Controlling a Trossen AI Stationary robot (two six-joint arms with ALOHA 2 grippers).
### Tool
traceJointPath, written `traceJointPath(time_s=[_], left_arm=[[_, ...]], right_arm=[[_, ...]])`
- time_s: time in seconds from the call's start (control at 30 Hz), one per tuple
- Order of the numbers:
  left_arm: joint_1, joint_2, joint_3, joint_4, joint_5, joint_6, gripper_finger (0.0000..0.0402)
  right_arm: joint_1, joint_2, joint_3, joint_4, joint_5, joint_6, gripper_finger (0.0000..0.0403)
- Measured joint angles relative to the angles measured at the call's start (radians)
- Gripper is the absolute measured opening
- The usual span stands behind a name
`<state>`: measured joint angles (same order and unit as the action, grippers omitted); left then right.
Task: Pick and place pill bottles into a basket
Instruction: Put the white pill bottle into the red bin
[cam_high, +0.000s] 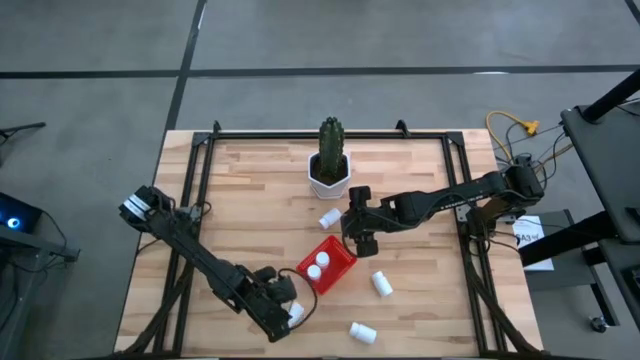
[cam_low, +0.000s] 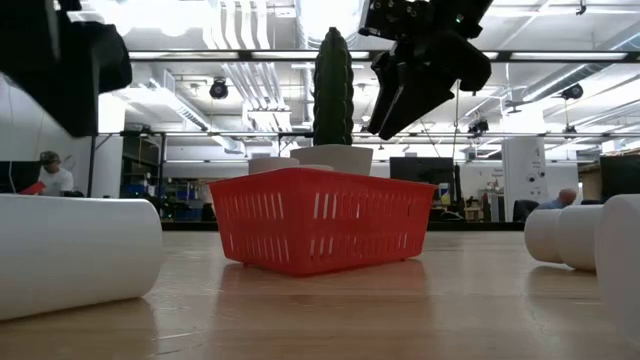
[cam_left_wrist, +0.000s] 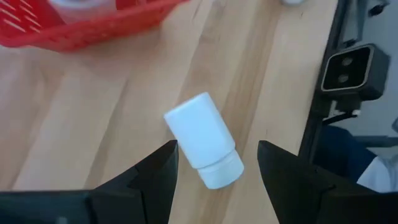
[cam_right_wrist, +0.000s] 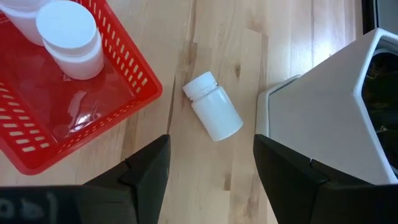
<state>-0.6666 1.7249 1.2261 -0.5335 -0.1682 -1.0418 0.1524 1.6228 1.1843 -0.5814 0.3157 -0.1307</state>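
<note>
The red basket (cam_high: 325, 265) stands mid-table with two white pill bottles (cam_right_wrist: 68, 37) upright in it. My left gripper (cam_left_wrist: 217, 165) is open, low over the table near the front edge. A pill bottle (cam_left_wrist: 204, 149) lies on its side between its two fingers, and I cannot see them touching it. That bottle also shows in the high view (cam_high: 297, 313). My right gripper (cam_high: 362, 240) is open and empty, above the table beside the basket's far right corner. Past its fingers another bottle (cam_right_wrist: 214, 112) lies on its side between the basket (cam_right_wrist: 81, 106) and the pot.
A white hexagonal pot (cam_high: 329, 178) with a green cactus stands behind the basket. Two more bottles lie on the wood, one right of the basket (cam_high: 382, 283) and one near the front edge (cam_high: 362, 332). Black rails run along the table's sides.
</note>
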Motion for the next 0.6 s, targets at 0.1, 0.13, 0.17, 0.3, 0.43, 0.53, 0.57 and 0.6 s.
traceJointPath(time_s=[0.1, 0.13, 0.17, 0.3, 0.43, 0.53, 0.57, 0.6], left_arm=[[0.000, 0.045, 0.032, -0.009, 0.021, 0.003, 0.0202], [0.000, 0.059, 0.042, -0.016, 0.026, 0.003, 0.0202], [0.000, 0.070, 0.054, -0.027, 0.027, 0.001, 0.0202], [0.000, 0.104, 0.092, -0.097, 0.025, -0.043, 0.0202], [0.000, 0.127, 0.118, -0.113, 0.022, -0.078, 0.0202], [0.000, 0.134, 0.131, -0.110, 0.019, -0.078, 0.0202], [0.000, 0.136, 0.134, -0.112, 0.019, -0.078, 0.0202], [-0.001, 0.138, 0.135, -0.110, 0.018, -0.078, 0.0202]], right_arm=[[0.000, -0.003, 0.002, -0.017, 0.000, 0.000, 0.0219], [0.000, -0.004, 0.002, -0.018, 0.000, 0.000, 0.0219], [0.000, -0.009, 0.002, -0.016, 0.000, 0.000, 0.0219], [0.000, -0.033, 0.000, -0.015, 0.006, 0.010, 0.0219], [0.000, -0.048, -0.002, -0.020, 0.054, 0.021, 0.0219], [0.000, -0.054, -0.003, -0.019, 0.058, 0.027, 0.0219], [0.000, -0.054, -0.005, -0.020, 0.058, 0.027, 0.0219], [0.000, -0.054, -0.007, -0.021, 0.058, 0.027, 0.0219]])
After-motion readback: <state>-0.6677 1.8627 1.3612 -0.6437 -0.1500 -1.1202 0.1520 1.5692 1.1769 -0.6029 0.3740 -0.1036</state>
